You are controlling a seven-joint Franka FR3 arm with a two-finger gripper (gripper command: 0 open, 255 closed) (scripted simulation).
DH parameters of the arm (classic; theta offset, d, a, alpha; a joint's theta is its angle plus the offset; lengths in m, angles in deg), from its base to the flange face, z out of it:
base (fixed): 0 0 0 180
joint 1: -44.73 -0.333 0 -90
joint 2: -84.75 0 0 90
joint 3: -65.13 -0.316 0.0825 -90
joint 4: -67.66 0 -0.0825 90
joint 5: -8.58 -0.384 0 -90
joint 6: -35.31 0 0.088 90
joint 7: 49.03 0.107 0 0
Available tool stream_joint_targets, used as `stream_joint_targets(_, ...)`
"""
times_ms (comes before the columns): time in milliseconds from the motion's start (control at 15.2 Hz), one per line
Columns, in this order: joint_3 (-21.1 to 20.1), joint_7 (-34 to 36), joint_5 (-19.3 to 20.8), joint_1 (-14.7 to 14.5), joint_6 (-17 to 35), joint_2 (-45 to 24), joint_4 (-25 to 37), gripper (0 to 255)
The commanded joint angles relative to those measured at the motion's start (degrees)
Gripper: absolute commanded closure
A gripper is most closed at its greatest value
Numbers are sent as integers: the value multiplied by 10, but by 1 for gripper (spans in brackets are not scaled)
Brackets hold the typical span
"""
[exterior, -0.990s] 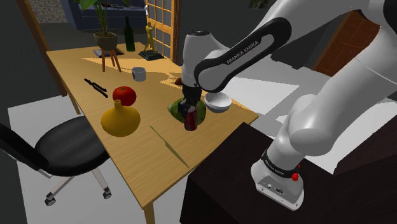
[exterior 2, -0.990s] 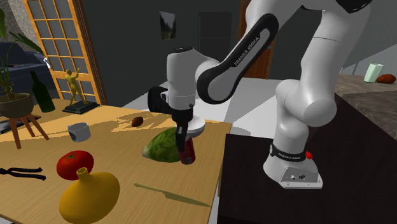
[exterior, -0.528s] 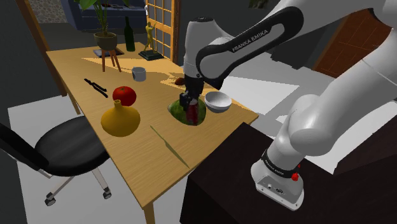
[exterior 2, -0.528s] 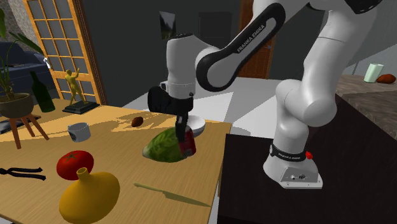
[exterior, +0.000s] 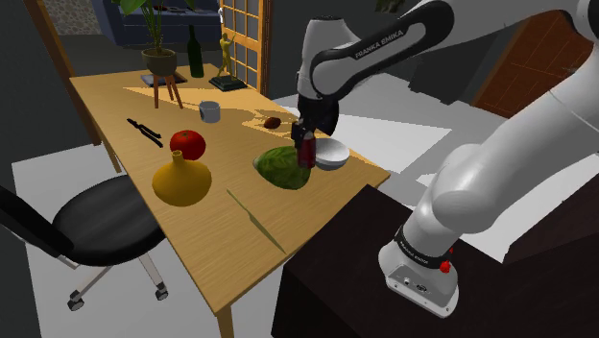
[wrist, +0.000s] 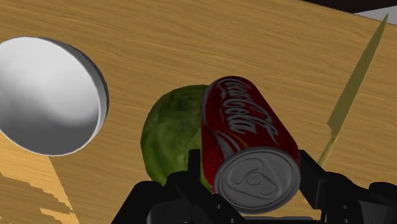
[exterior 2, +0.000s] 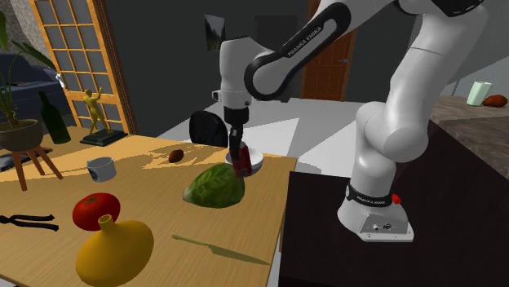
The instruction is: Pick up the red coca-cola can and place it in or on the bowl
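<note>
My black gripper (wrist: 254, 172) is shut on the red Coca-Cola can (wrist: 245, 140), which is clasped between the two fingers with its silver top toward the camera. The can (exterior: 306, 154) hangs in the air just left of the white bowl (exterior: 330, 154) in the shoulder view, above the edge of a green melon (exterior: 281, 168). In the second exterior view the can (exterior 2: 241, 158) hangs tilted in front of the bowl (exterior 2: 254, 163). From the wrist, the empty bowl (wrist: 48, 95) lies on the wooden table (wrist: 191, 44) off to one side of the can.
On the table stand a yellow gourd-shaped vase (exterior: 181, 180), a red tomato (exterior: 188, 144), a grey cup (exterior: 209, 111), black pliers (exterior: 145, 131), a small brown item (exterior: 272, 122) and a long knife (exterior: 255, 220). A black office chair (exterior: 86, 226) is beside the table. The dark stand (exterior: 384, 278) is close by.
The arm has lifted the can off the table and carried it up and toward the bowl, past the melon. The grip has stayed the same.
</note>
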Motion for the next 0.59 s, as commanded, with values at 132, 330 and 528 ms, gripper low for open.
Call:
stream_joint_targets(132,43,-63,11,27,1,-18,21,255)
stream_joint_targets(330,73,-109,15,45,-2,-35,45,255)
stream_joint_targets(528,103,-155,14,61,-6,-58,75,255)
